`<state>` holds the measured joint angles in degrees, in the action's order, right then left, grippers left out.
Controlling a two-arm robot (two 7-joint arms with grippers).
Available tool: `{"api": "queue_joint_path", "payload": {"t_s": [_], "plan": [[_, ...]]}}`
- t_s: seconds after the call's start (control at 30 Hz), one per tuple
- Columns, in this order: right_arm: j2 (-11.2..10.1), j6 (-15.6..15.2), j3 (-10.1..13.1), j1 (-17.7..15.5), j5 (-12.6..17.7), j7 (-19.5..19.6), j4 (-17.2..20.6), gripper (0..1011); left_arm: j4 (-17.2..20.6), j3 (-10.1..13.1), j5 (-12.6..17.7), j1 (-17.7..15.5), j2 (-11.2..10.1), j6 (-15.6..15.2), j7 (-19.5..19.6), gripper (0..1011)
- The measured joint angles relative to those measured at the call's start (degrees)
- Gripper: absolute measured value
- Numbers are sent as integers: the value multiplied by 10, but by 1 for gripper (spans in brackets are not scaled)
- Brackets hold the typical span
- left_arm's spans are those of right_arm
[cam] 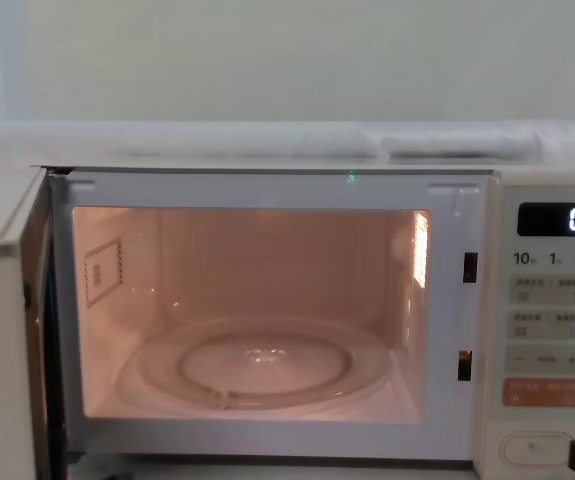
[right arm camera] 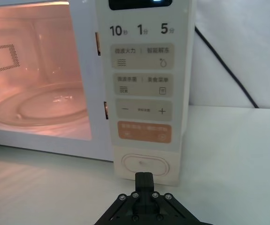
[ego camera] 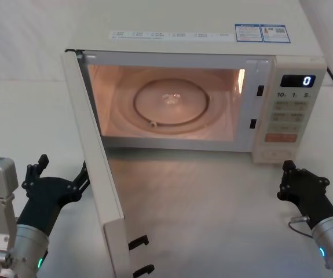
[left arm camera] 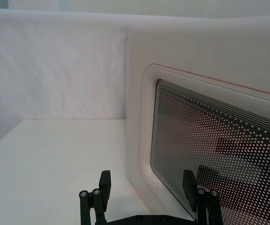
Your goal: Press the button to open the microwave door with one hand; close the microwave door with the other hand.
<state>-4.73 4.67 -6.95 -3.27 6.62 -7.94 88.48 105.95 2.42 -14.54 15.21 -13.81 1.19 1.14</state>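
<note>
The cream microwave (ego camera: 212, 40) stands at the back of the table with its cavity lit. Its door (ego camera: 97, 168) is swung wide out on the left-side hinge, edge toward me; its dotted window (left arm camera: 219, 140) faces outward. The wide cream button (right arm camera: 144, 165) sits at the bottom of the control panel and also shows in the chest view (cam: 537, 447). My left gripper (ego camera: 62, 168) is open just outside the door's outer face, its fingers (left arm camera: 105, 180) spread near the window frame. A short gap in front of the button, my right gripper (right arm camera: 144, 180) is shut, low at the table's right (ego camera: 288, 169).
A glass turntable (ego camera: 171, 103) lies inside the cavity. The display (ego camera: 297, 80) reads 0. An orange key (right arm camera: 144, 133) sits right above the button. A black cord (right arm camera: 224, 65) runs behind the oven's right side. Bare white table (ego camera: 212, 202) lies between the arms.
</note>
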Motion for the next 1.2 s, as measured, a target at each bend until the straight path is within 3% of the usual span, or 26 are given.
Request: {"api": "queue_joint_path", "payload": {"t_s": [0.57, 0.83, 0.87, 1.2], "plan": [[-18, 13, 12, -15, -3, 1, 13, 17, 0, 0, 0, 0, 0, 0, 0, 1001], [-28, 13, 15, -16, 0, -9, 13, 203, 0, 0, 0, 0, 0, 0, 0, 1001], [-30, 13, 15, -16, 0, -10, 13, 269, 0, 0, 0, 0, 0, 0, 0, 1001], [-34, 9, 14, -16, -2, -12, 13, 570, 0, 0, 0, 0, 0, 0, 0, 1001]]}}
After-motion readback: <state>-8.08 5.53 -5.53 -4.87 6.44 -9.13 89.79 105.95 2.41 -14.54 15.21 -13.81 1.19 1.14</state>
